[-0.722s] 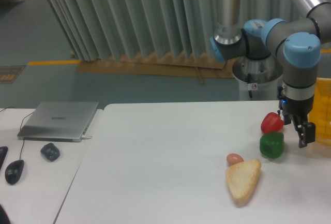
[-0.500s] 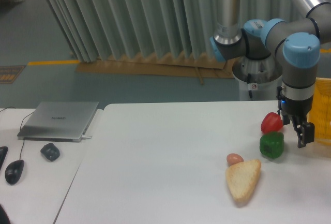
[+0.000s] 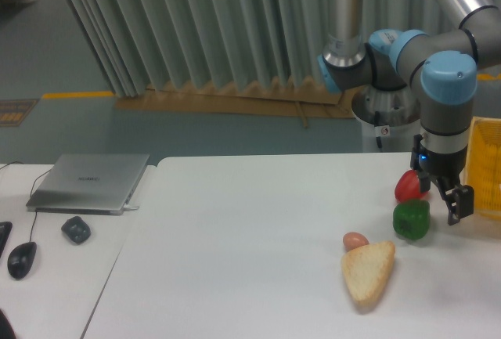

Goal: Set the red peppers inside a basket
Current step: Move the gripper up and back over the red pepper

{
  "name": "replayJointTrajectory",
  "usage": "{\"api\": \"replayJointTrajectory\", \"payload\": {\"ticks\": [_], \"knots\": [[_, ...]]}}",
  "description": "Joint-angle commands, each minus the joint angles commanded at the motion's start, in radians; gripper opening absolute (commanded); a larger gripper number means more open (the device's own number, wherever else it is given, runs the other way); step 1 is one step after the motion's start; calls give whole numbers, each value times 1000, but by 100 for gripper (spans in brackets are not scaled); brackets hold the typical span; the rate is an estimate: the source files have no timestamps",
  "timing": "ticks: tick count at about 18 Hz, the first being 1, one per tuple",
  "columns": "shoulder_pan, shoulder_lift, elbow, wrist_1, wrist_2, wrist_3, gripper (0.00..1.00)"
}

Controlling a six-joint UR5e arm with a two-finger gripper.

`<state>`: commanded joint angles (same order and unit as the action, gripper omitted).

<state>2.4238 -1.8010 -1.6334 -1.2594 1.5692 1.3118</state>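
At the right of the frame your gripper [image 3: 443, 196] hangs well above the white table [image 3: 250, 261], its dark fingers [image 3: 459, 203] pointing down just right of the red pepper [image 3: 409, 185]. One finger shows clearly beside the peppers; the other looks close to the red pepper; the jaws are spread wide open, but you cannot tell from this view whether they touch it. The red pepper sits on the table at right centre, directly above the green pepper [image 3: 412, 219] in the picture and just about touching it. The yellow basket [image 3: 485, 168] shows only as a mesh wall at the far right edge, just beyond the gripper. Lower down, toward the bottom right, a small pinkish egg-like object [image 3: 355, 239] rests against a wedge of bread [image 3: 368, 272]. On the grey desk at the left you have a closed laptop [image 3: 88, 182].
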Motion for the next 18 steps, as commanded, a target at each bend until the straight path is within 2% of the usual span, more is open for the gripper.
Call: {"api": "replayJointTrajectory", "payload": {"ticks": [2,4,8,13,17,18], "knots": [[0,24,-54,0,3,-5,100],[1,43,-71,-5,5,-9,100],[0,117,-118,-20,3,-8,100],[0,135,-132,-35,5,-51,100],[-2,166,-226,-32,35,-91,100],[-11,166,-253,-32,84,-92,100]]}}
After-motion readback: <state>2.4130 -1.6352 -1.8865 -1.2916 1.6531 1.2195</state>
